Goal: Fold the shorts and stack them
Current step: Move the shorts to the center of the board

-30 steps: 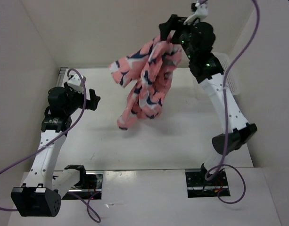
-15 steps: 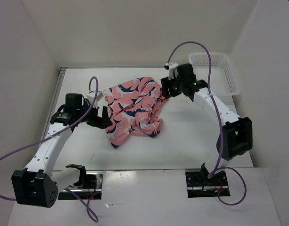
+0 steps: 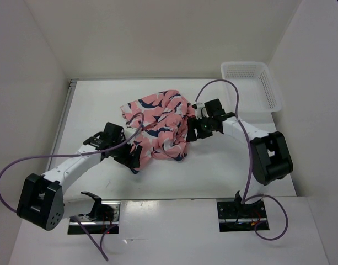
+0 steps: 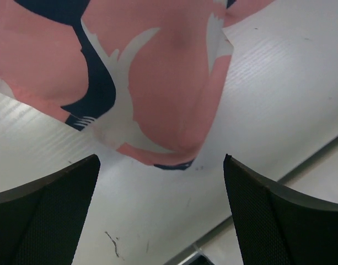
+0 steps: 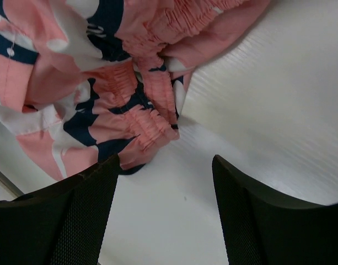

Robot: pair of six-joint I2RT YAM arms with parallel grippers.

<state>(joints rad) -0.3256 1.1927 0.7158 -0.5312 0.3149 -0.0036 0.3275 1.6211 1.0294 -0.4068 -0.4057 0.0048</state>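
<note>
— Left pincer (image 4: 161, 161), status?
— Jaws wide, nothing held. I have it low at the near-left edge of the shorts (image 3: 157, 124). Right pincer (image 5: 166, 160): likewise spread and empty, facing the gathered elastic waistband (image 5: 149, 118).
— Shorts, location?
— Crumpled heap, middle of the bench (image 3: 229, 165), toward the far edge. Thin, soft, pink with navy-white print. Mesh basket (image 3: 251, 85): far-right corner.
— Risk?
— I judge a pinch could catch several bunched layers, or scrape the ridged bench and miss.

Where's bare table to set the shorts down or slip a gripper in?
Free: strip of table between shorts and near edge; far-left corner. Crowded: centre, where left gripper and right gripper flank the shorts; basket fills far right.
</note>
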